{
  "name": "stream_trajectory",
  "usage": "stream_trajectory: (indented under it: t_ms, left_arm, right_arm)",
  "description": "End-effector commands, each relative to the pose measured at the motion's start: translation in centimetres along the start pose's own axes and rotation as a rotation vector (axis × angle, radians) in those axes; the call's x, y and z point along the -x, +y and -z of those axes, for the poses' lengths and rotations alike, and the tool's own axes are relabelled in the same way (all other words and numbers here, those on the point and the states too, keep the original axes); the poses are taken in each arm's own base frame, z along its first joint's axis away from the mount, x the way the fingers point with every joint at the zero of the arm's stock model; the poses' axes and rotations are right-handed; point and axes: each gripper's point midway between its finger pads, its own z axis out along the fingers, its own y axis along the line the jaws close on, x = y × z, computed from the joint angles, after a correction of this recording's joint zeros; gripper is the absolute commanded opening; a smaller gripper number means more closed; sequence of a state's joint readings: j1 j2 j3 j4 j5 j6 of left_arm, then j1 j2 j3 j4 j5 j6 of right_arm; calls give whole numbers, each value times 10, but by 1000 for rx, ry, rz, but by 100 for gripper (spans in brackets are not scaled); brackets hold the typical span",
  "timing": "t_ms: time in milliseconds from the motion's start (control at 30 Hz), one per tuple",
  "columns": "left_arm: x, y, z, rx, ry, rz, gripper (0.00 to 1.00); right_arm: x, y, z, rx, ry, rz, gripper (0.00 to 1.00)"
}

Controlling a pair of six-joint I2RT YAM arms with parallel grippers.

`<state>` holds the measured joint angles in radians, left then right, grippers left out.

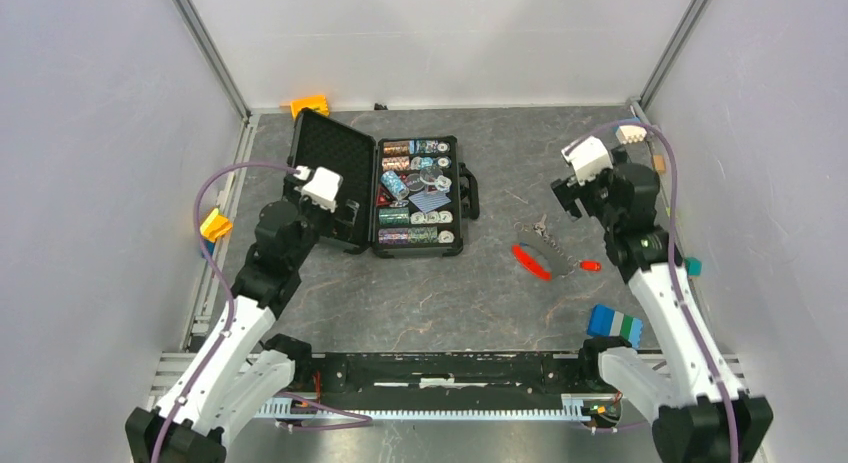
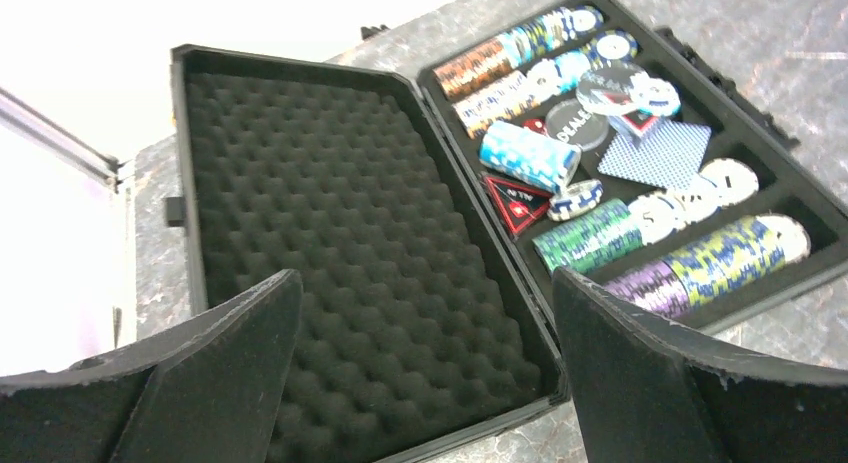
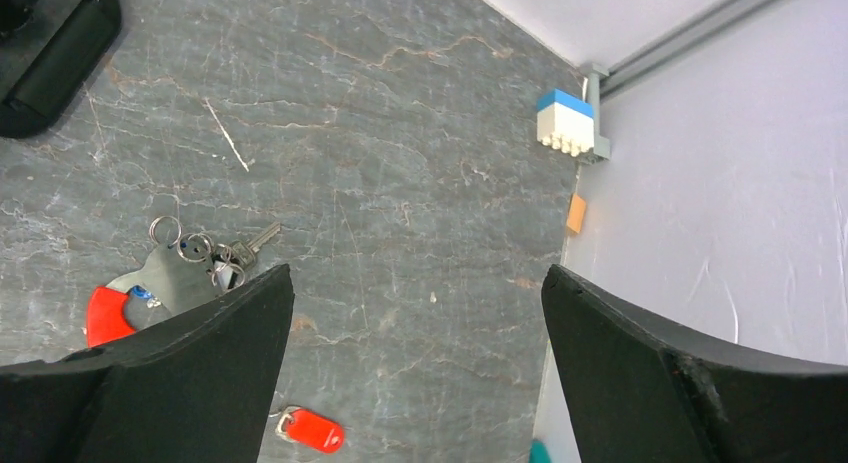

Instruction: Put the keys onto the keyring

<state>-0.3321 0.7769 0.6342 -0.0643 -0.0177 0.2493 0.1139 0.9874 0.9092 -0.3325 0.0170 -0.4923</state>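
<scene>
We see both claws spread wide and holding nothing; the left claw (image 2: 425,283) hangs over the foam-lined lid of the open black poker-chip case (image 2: 350,213), the right claw (image 3: 417,278) above the grey stone-patterned bench (image 3: 400,133). The thin silvery metal keyring with short chain and long bright-red tag (image 1: 531,262) lies on the bench right of the case; a small silvery metal key (image 3: 250,245) sits among its rings, though we cannot tell if it is threaded on; a small red fob (image 3: 315,431) lies at the end of the chain.

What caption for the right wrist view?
Open right claw above the table, keys and red-tagged keyring lying lower left.
</scene>
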Motion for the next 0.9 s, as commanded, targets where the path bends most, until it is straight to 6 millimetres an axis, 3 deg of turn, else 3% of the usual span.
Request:
stream_trajectory:
  t_ms: [0,233,500,667,867]
  left_arm:
    - [26,20,14,86,-114,82,100]
    - [35,23,39,98,-169,109,100]
    - [34,32,68,159,-162,150,100]
    - [32,28,81,154,-187,181,100]
    - [35,37,90,204,-251,200,100]
  right_arm:
    - [1,-11,22,-142,-107,-148,98]
    - [-14,7,36,-118,-140,-215,98]
    - [-5,6,67,-158,-284,-198,98]
    - [-10,13,75,-161,-340,-173,98]
    - [-1,32,85,-94,-459,-148,98]
